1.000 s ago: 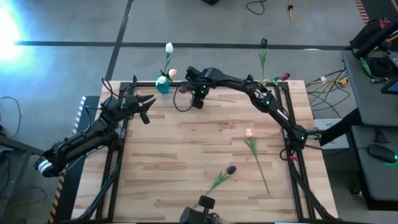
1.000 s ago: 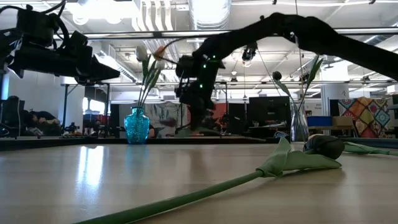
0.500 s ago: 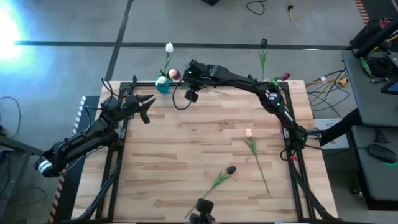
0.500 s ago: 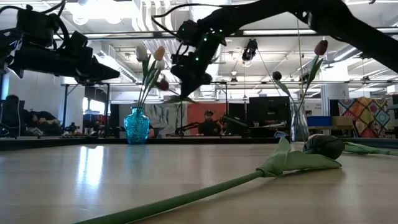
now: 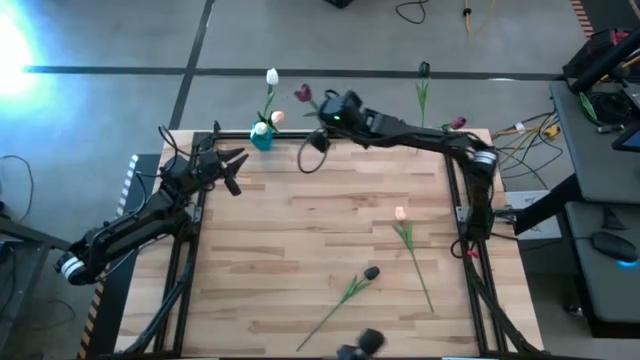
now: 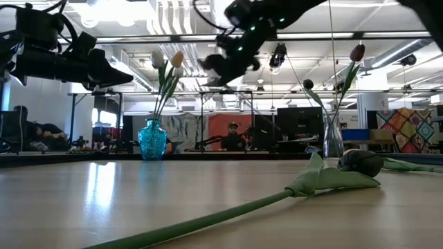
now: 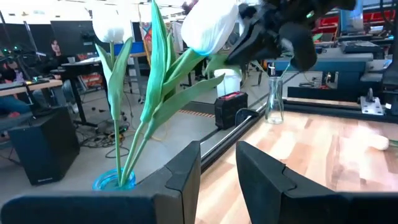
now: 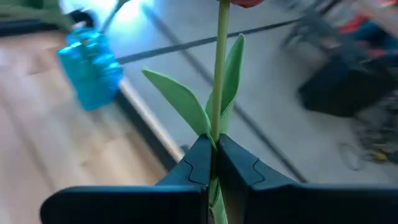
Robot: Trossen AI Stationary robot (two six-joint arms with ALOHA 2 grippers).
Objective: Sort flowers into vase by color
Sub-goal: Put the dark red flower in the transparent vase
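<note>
Item: my R gripper [image 5: 322,108], 12 o'clock edge of table [image 5: 300,230], w/ dark pink tulip [image 5: 303,94]. Blue vase [image 5: 261,135] at 11. My L gripper [image 5: 236,166] at 10. Peach tulip [image 5: 401,214] at 3; dark tulip [image 5: 370,272] at 5.

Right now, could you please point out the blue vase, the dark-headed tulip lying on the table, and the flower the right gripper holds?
blue vase [image 5: 261,137], high view, on its body.
dark-headed tulip [image 6: 360,162], low view, on its head.
held flower [image 8: 219,68], right wrist view, on its stem.
</note>
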